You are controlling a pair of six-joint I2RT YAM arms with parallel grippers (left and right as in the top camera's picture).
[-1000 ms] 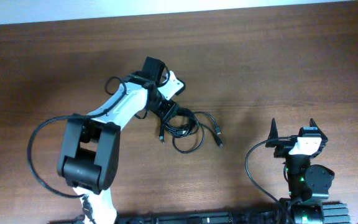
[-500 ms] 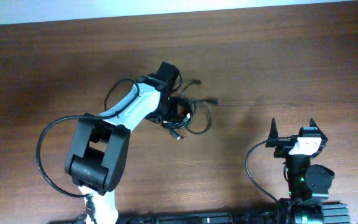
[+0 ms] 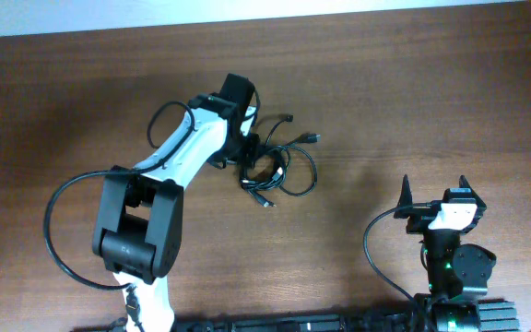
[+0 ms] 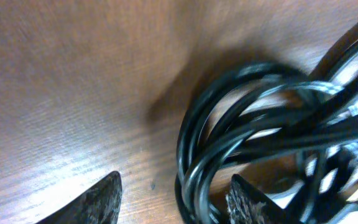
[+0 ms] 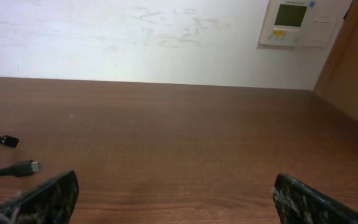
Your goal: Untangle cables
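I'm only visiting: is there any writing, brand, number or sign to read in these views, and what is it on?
Nothing here can be read.
On the wall panel in the right wrist view, the greenish display and the small marks beside it are too small and blurred to read.
On the cables and the table, no lettering shows.

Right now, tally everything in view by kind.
arms: 2 (left arm, right arm)
cable tangle: 1, strands too knotted to count
wall panel: 1
table: 1
total: 5
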